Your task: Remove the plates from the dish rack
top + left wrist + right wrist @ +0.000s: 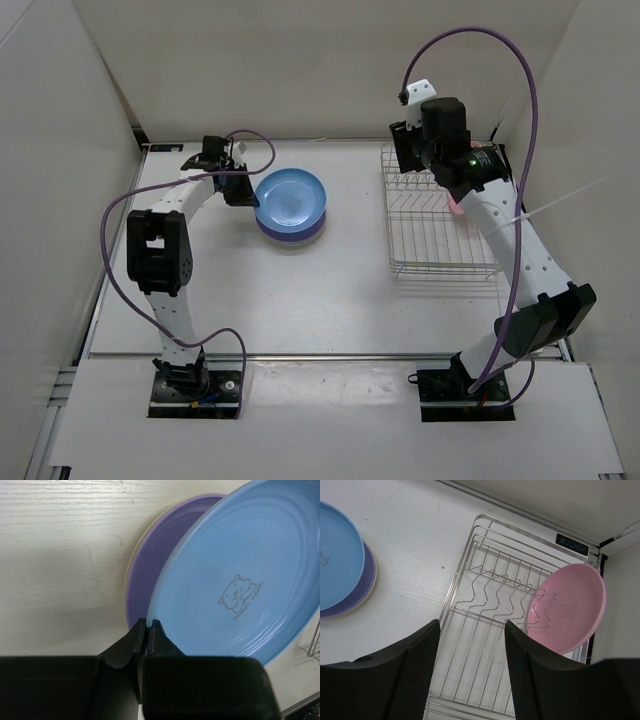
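On the left, the left gripper (148,626) is shut tight on the left rim of the blue plate (290,197). That plate is held tilted above the lilac plate (145,565) on the table (300,300). Farther right, the right gripper (471,627) hovers part open and empty above the dish rack (440,240). The pink plate (570,607) stands on edge among its dividers.

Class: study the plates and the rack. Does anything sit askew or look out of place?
The blue plate is held off-centre above the purple plate, leaving a crescent of it uncovered. The pink plate leans in the rack. Nothing spilled.
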